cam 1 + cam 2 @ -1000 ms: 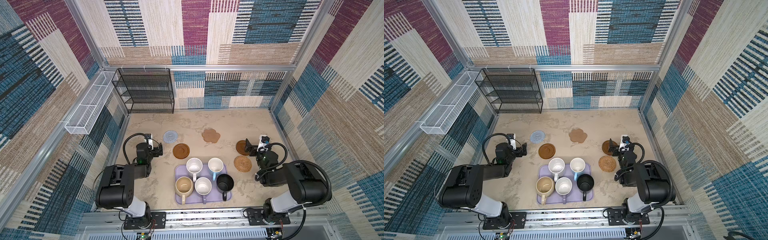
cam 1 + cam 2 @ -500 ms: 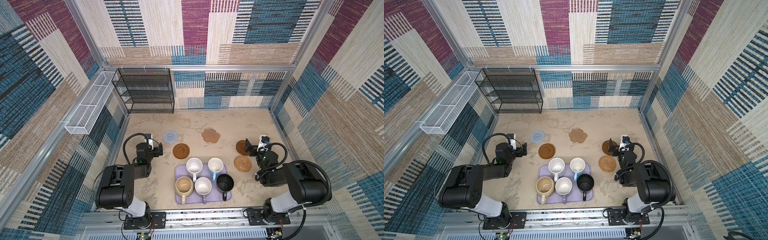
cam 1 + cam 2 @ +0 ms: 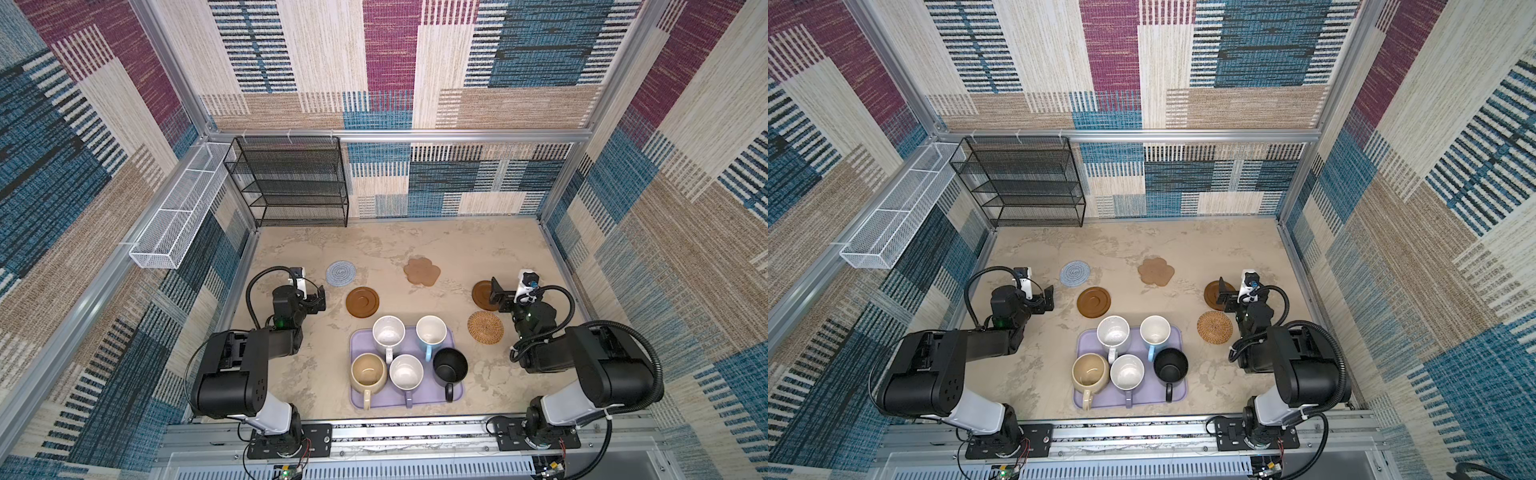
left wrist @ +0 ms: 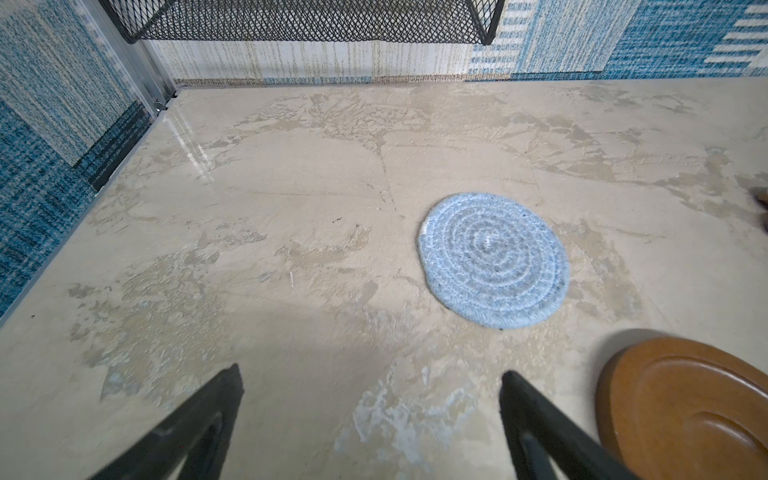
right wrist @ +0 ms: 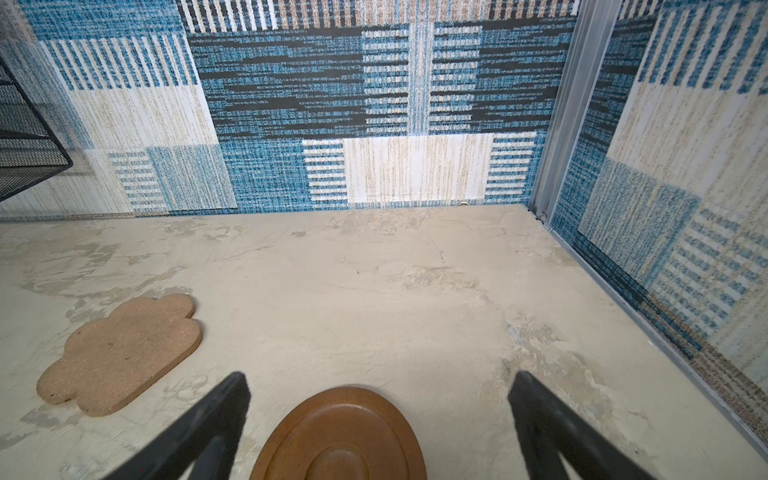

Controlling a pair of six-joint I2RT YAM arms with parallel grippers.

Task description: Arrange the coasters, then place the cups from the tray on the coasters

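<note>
Looking at it, both arms' jaws are wide apart, empty. Right jaws hang over the right-hand brown coaster (image 5: 338,436) near the counter's (image 3: 415,241) right side; I'd have to tilt them down and line up before pinching its rim. All five cups (image 3: 388,332) sit on the tray (image 3: 428,399).

left claw (image 3: 321,300) splayed wide, right claw (image 3: 497,295) likewise

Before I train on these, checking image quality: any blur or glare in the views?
Left wrist: glare streak on the table, blue woven coaster sharp, left gripper fingertips blurred. Right wrist: right gripper fingertips soft, brown disc coaster clear. Both top views: evenly lit.
</note>
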